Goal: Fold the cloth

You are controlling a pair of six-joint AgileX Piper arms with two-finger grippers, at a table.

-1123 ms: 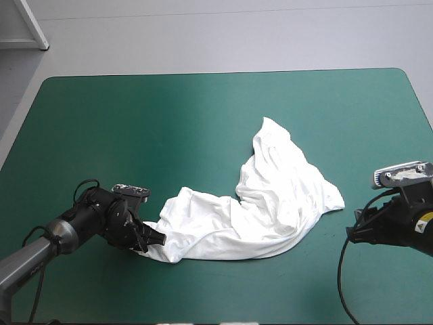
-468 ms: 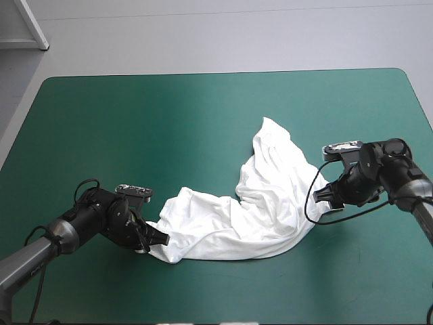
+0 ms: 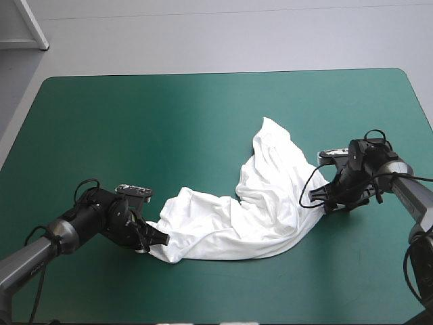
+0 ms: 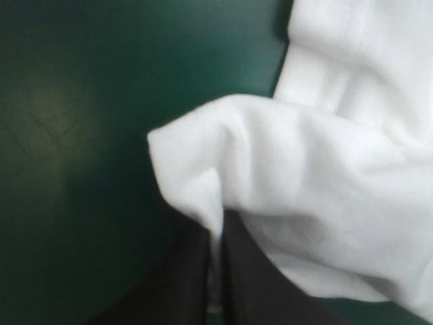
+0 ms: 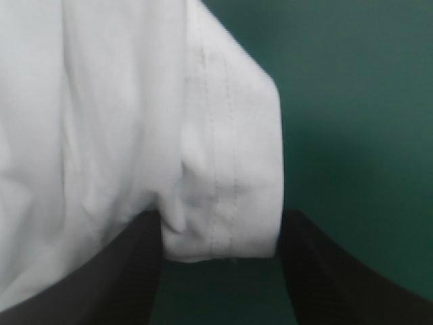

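The white T-shirt (image 3: 270, 196) lies crumpled in a long band across the front middle of the table, one lobe reaching toward the far side. My left gripper (image 3: 154, 240) is at its left end. In the left wrist view the black fingers meet, shut on a fold of the T-shirt (image 4: 325, 189), at the gripper (image 4: 216, 233). My right gripper (image 3: 329, 203) sits low at the shirt's right corner. In the right wrist view it (image 5: 220, 227) stands open, and the stitched hem corner (image 5: 230, 203) lies between its fingers.
Bare teal-green cover (image 3: 135, 135) stretches over the far and left parts of the table. A narrower strip of cover (image 3: 270, 291) runs between the shirt and the front edge. The table's right edge (image 3: 427, 122) is close behind my right arm.
My right arm has come in from the table's right front edge to the shirt's right corner. The left gripper and the shirt have hardly moved.
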